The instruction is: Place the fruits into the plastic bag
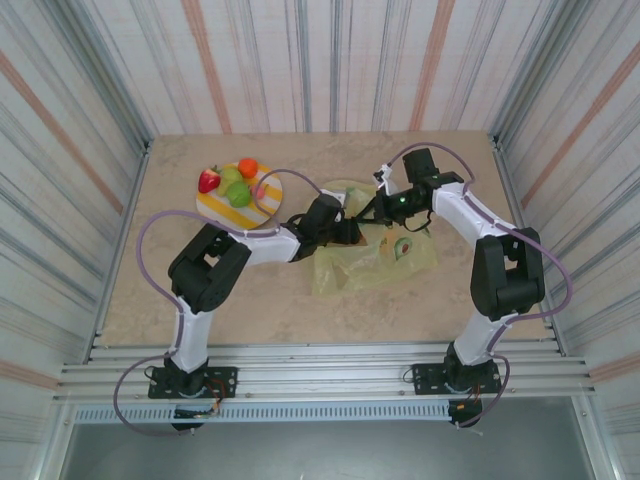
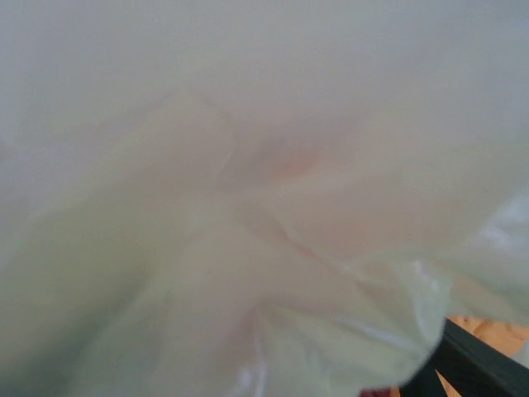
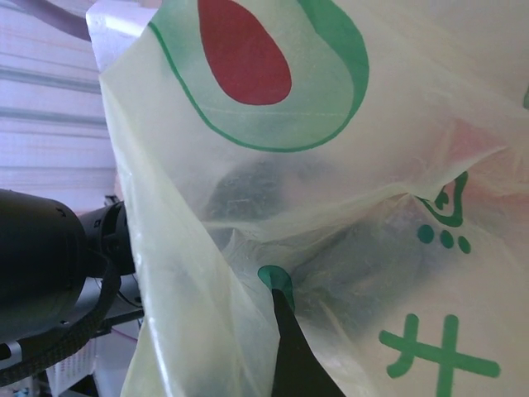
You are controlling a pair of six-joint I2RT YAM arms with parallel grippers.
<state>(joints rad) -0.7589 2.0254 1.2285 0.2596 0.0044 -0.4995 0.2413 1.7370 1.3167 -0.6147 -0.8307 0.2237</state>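
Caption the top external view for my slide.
Left gripper and right gripper meet at the plastic bag; the fruits sit on the striped plate, far left.

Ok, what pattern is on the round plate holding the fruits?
The round plate has yellow-and-white stripes, clearest in the top external view.

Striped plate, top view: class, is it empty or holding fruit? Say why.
Holding fruit: the striped plate carries a red strawberry, green pieces, an orange one and a pink one.

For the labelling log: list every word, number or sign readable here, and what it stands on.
No quotable word or number anywhere.
plastic bag: green hash-like mark, cropped at the edge, unreadable.
plastic bag: green curl above three dots, turned, unreadable.
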